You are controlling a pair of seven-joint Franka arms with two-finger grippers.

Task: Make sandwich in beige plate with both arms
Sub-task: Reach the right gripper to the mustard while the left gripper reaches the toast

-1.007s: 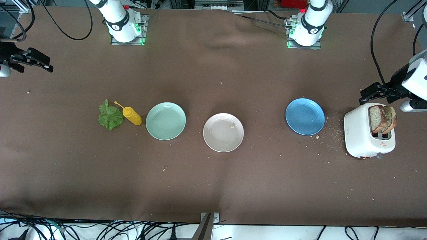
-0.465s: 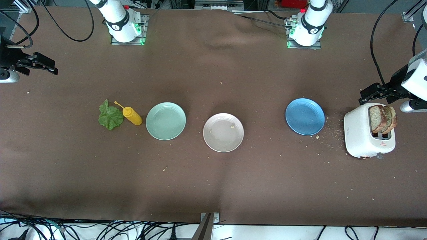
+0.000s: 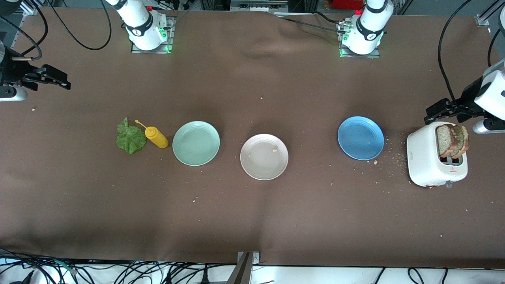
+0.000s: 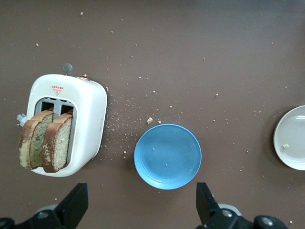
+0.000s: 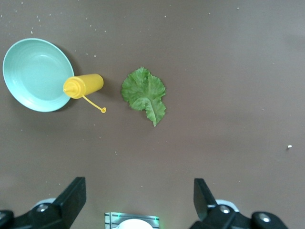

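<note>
Basically bread (image 3: 453, 140) in toaster (image 3: 436, 159): light, crumbly, pinch top crust. Lettuce (image 3: 130, 137) limp. Left claw (image 3: 442, 110) by toaster, right claw (image 3: 49, 77) at table's end; both wide open, empty.

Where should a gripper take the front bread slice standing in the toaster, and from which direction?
Likely from above: pinch the bread slice across its flat faces at the crust edge sticking out of the toaster. Only that upper part is exposed; the second slice crowds one face.
</note>
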